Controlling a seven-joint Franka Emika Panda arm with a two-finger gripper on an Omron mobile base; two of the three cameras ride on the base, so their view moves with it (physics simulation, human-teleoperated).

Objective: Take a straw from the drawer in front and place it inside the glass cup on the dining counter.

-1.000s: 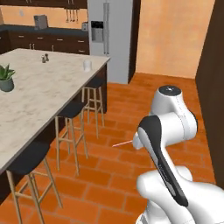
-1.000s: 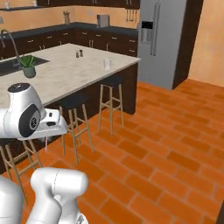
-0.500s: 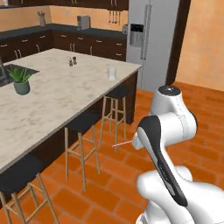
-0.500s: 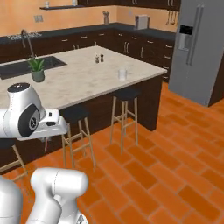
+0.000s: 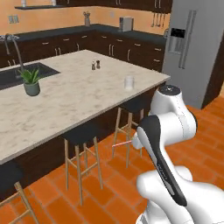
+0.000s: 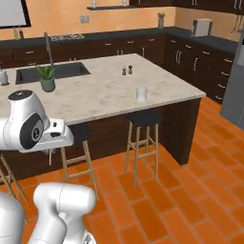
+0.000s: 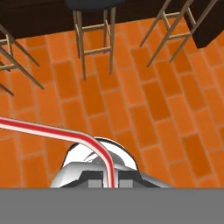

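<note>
Hand view: the straw (image 7: 65,133) is seen as a thin red stick edged in white, running in from the nine o'clock edge, bending near the centre and dropping to six o'clock, where it is pinched between the fingers (image 7: 109,181); they are closed on it, though the tips themselves are barely seen above the bottom edge. Beyond it, orange floor tiles (image 7: 144,100) and the legs of bar stools (image 7: 94,35) are shown toward twelve o'clock. In the left base view the straw (image 5: 121,143) is seen as a short pink line projecting toward nine o'clock from the hand, low beside the stools and well below the bench top. The glass cup (image 5: 128,82) stands upright on the beige marbled bench (image 5: 65,100), near its three o'clock edge, well apart from the straw; in the right base view the same cup (image 6: 141,94) is seen as a pale, nearly clear tumbler. A potted plant (image 5: 31,82) and two small shakers (image 5: 95,65) are also carried by the bench. Compared with the frames of half a second and a second earlier, the whole scene has swung across both base views, so the base has been driven round; the bench and cup are now seen closer and more centred, while the arm's pose and its hold on the straw are unchanged.
</note>
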